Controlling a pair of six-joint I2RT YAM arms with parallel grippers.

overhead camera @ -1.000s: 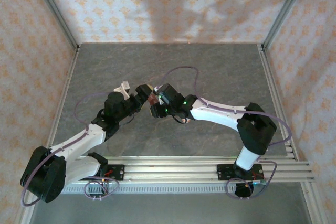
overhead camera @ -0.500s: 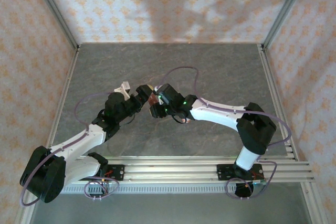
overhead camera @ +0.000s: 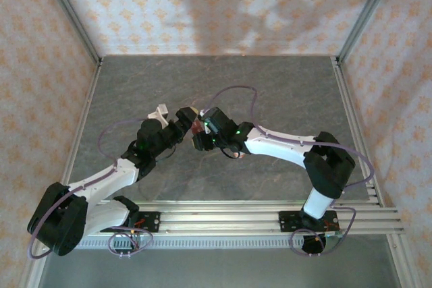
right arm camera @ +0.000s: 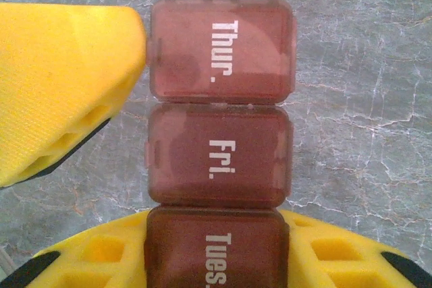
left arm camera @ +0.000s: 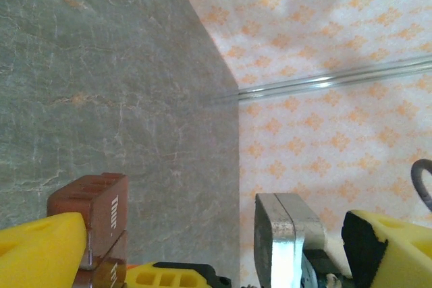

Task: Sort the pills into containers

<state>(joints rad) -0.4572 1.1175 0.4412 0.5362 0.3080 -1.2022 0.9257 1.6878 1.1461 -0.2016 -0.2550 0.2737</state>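
The containers [right arm camera: 219,99] are a brownish-red strip of joined compartments with shut lids marked Thur., Fri. and Tues. My right gripper [right arm camera: 216,254] is shut on the containers at the Tues. compartment, one yellow finger on each side, and holds them above the table. In the top view the containers [overhead camera: 196,126] sit where both arms meet, with the right gripper [overhead camera: 201,133] just to the right of them. My left gripper [left arm camera: 212,227] is open. One of its yellow fingers [right arm camera: 67,79] lies against the Thur. end [left arm camera: 94,210]. From above, the left gripper [overhead camera: 183,119] is to the left of the strip. The pills are hidden.
The grey marbled table [overhead camera: 270,85] is fenced by patterned walls [overhead camera: 202,5] with metal corner posts. Aluminium rails [overhead camera: 256,217] carry both arm bases at the near edge. A grey metal piece [left arm camera: 283,234] stands between my left fingers.
The left arm has edged slightly forward toward the strip. The right arm and the held containers have stayed in place.
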